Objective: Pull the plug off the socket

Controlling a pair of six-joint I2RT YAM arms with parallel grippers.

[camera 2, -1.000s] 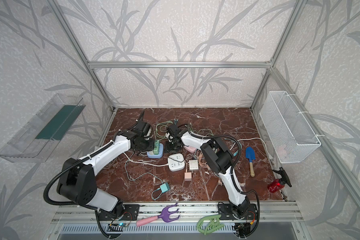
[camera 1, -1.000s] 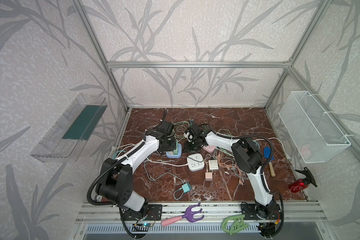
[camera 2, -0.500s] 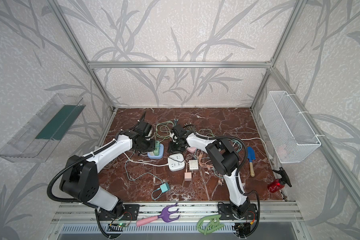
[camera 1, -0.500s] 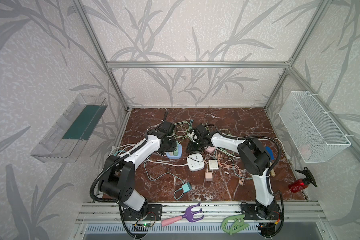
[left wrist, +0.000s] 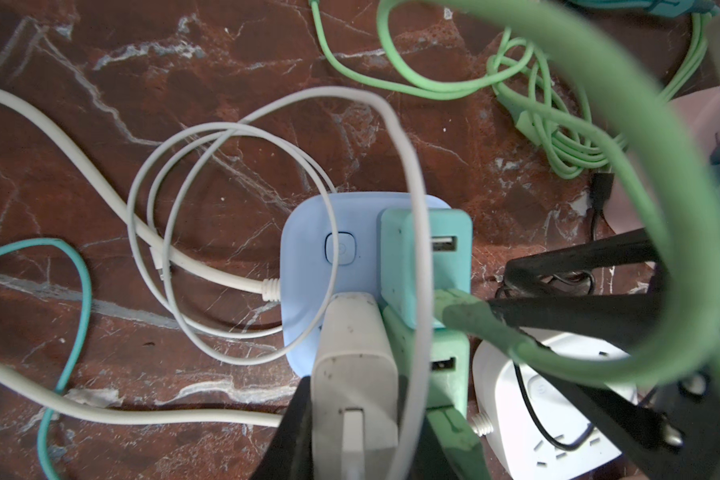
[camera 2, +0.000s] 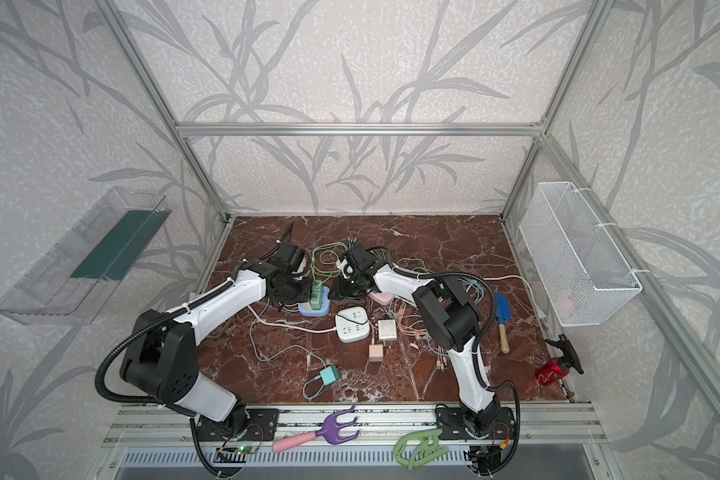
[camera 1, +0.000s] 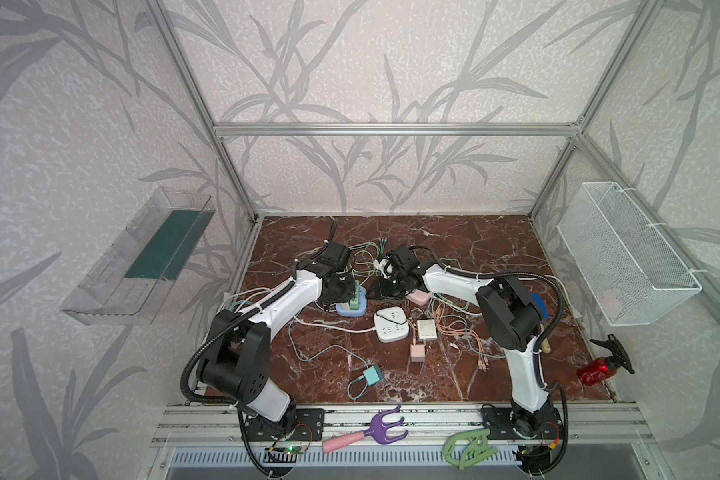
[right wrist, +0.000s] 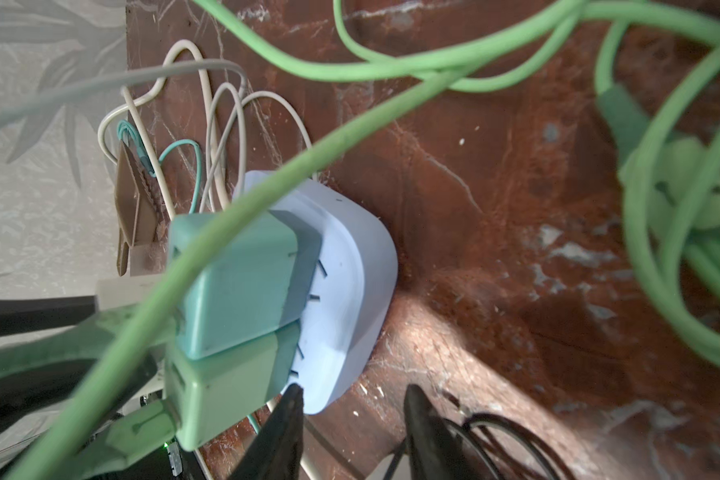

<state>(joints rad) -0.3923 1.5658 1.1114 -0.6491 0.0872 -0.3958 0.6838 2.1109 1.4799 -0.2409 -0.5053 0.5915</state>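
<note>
Left wrist view: the left hand [left wrist: 354, 419] is pressed together on a white plug [left wrist: 352, 353], which stands on the blue socket [left wrist: 308, 232] beside a teal plug [left wrist: 408, 257] and a green plug [left wrist: 437, 374]. In the right wrist view, the right hand [right wrist: 352, 432] is slightly spread. Only table [right wrist: 454, 257] shows between its fingers [right wrist: 285, 432], and one tip is at the socket's edge. In both top views the two arms reach low toward the middle, and the hands meet over the socket from opposite sides.
</note>
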